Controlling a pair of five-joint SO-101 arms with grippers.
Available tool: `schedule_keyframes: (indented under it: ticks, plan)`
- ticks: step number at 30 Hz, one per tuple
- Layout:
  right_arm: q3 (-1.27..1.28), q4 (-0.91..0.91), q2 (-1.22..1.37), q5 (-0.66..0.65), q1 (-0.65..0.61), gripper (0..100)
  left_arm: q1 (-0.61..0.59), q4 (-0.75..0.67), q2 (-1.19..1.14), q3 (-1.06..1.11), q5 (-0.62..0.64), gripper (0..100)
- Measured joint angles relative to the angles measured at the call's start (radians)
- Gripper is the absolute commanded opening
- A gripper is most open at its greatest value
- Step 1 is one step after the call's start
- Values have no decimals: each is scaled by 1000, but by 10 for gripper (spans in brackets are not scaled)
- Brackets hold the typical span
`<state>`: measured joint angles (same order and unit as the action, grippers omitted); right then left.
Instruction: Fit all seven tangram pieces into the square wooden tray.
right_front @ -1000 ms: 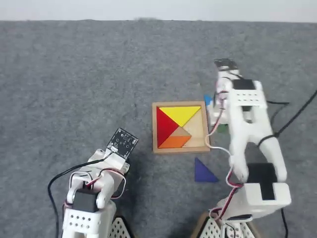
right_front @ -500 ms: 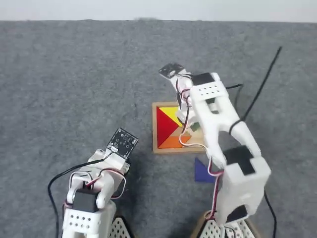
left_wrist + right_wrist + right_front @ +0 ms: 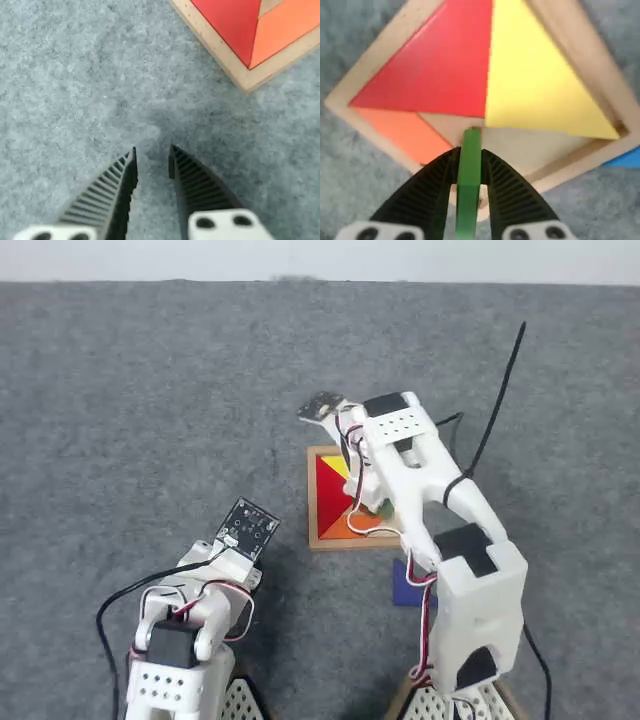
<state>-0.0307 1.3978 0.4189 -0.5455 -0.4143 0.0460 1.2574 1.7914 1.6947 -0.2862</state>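
Green piece point(image 3: 469, 200): clenched edge-on in right pincer point(image 3: 470, 150).
Tray point(image 3: 370, 65): seen directly beneath that pincer.
Left pincer point(image 3: 152, 150): released, nothing held.

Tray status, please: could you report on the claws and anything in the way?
Right claw shut on green piece, over bare wood in tray. Left claw open, over carpet. Nothing blocking the gap.

My high camera sits above the table point(image 3: 150, 360) and looks down on all of it from far off. My left wrist camera looks along the left gripper point(image 3: 152, 155), close to the table, and catches a corner of the tray point(image 3: 223, 50). My right wrist camera hangs very close over the tray. All three see the red piece point(image 3: 435, 85).
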Motion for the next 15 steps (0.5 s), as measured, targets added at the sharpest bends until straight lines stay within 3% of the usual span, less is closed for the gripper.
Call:
schedule_keyframes:
  ticks: [15]
  plan:
    - [-77, 8, 23, -3, 35, 6, 0, 0, 0, 0, 0, 98]
